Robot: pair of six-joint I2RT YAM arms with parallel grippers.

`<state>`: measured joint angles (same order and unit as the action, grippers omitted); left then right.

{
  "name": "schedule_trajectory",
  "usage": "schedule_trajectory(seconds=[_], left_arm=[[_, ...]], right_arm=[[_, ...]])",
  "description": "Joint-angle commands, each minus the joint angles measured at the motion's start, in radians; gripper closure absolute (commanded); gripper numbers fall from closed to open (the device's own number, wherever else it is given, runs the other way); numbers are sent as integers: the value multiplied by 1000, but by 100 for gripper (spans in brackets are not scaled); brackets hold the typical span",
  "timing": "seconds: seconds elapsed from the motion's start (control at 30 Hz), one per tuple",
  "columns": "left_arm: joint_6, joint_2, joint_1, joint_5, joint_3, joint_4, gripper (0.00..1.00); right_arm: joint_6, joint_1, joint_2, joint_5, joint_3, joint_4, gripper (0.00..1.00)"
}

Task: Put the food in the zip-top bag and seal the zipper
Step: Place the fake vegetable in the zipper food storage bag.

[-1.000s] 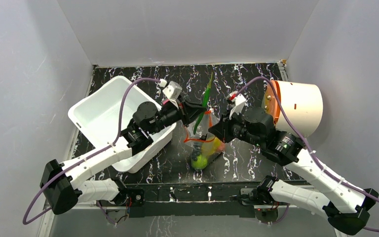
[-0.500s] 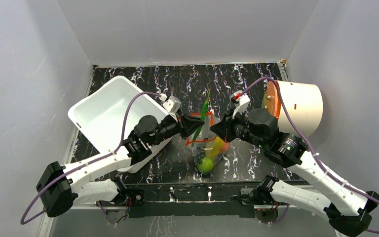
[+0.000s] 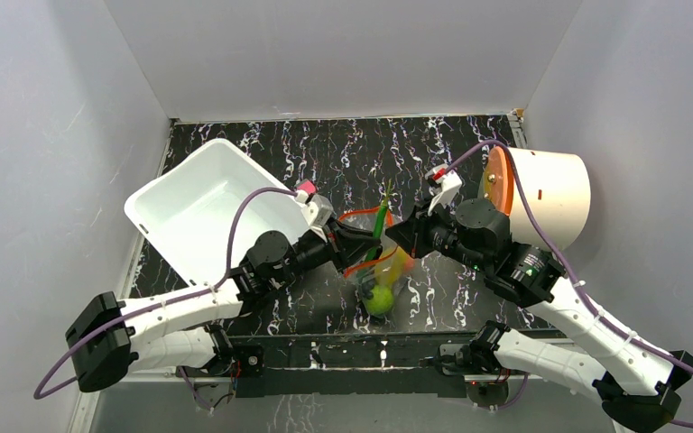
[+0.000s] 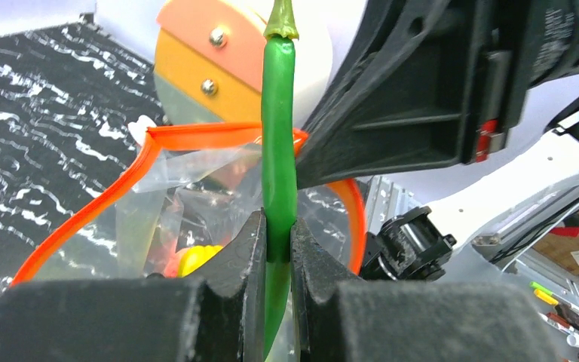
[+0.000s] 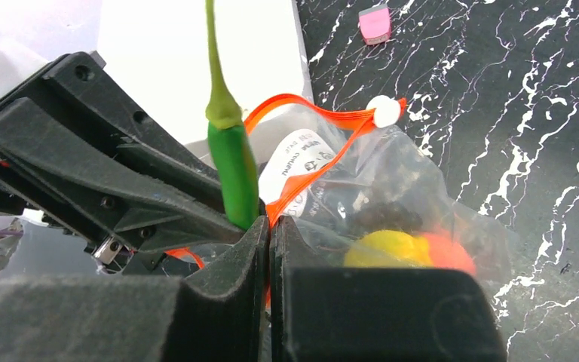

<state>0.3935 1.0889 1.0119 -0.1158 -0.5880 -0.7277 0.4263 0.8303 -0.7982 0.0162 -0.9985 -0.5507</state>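
Green pod (image 4: pixel 279 173) looks stiff, slick, light; left gripper (image 4: pixel 277 253) clamps it. zip-top bag (image 5: pixel 430 188) film floppy; right gripper (image 5: pixel 270 249) pinches zipper (image 5: pixel 324 115) rim, best hold.

Right-wrist view, centre: we see a white label (image 5: pixel 301 162) inside the clear bag (image 5: pixel 452 204). It is printed with dark letters and a round emblem, which sit upside down and are too blurred for us to read. Left-wrist view, upper right: raised lettering runs along the black housing (image 4: pixel 554 38); we cannot make out its words. We find no other legible writing.
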Motion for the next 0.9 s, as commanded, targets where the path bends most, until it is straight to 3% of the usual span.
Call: schedule_trajectory(seconds=[0.0, 0.47, 0.67, 0.77, 0.87], left_arm=[[-24, 23, 31, 39, -10, -201, 100], [-14, 37, 111, 197, 87, -257, 100], [-50, -29, 129, 245, -18, 21, 58], [-73, -119, 128, 321, -53, 188, 48], [-102, -191, 130, 399, -110, 387, 45]], right_arm=[[22, 3, 21, 6, -3, 110, 100], [35, 3, 47, 33, 11, 109, 100], [32, 3, 55, 36, 3, 101, 100], [21, 3, 64, 44, -2, 91, 100], [9, 3, 67, 40, 0, 88, 100]])
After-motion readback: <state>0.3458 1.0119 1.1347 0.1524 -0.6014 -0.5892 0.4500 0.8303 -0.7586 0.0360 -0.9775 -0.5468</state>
